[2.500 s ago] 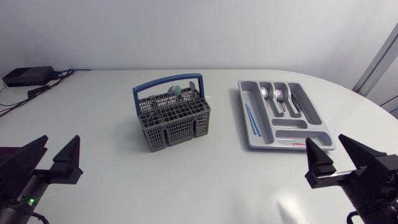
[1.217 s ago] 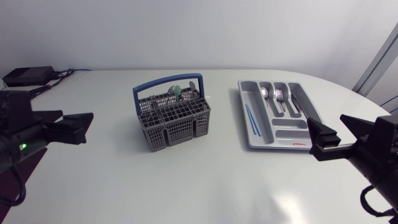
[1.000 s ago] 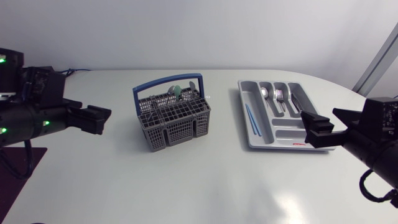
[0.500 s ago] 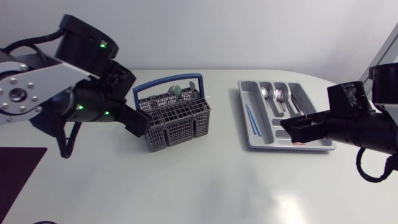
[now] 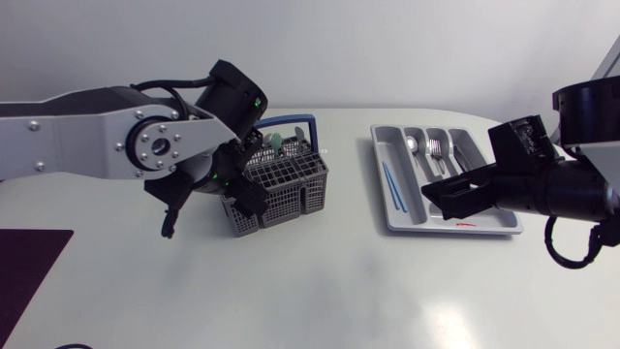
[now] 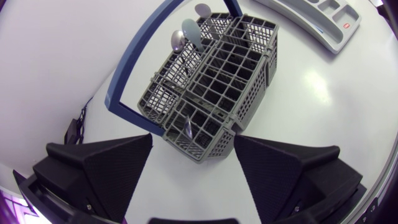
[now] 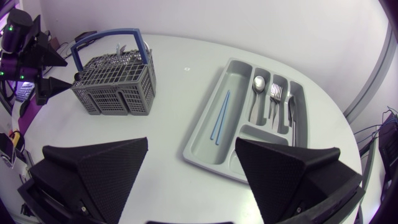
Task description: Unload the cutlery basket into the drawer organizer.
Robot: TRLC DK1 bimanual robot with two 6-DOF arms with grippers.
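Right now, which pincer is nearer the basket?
Left. The left pincer hovers right at the basket, at its near corner; the right pincer is by the tray, far from the basket.

On the tabletop (image 5: 320, 291) I count one cutlery basket (image 5: 281, 202) and one drawer organizer (image 7: 208, 149), and two arms are over it, each with one end effector: the left end effector (image 6: 193, 138) and the right end effector (image 7: 191, 142). In the organizer there are one spoon (image 7: 256, 90), two forks (image 7: 275, 96), one knife (image 7: 291, 115) and two thin blue sticks (image 7: 219, 117), so six pieces. In the basket four pieces can be seen: three rounded heads standing up, one pale green head (image 6: 191, 34) and two greyish heads (image 6: 178, 40), and one pointed metal piece (image 6: 186, 126) lower in a cell.
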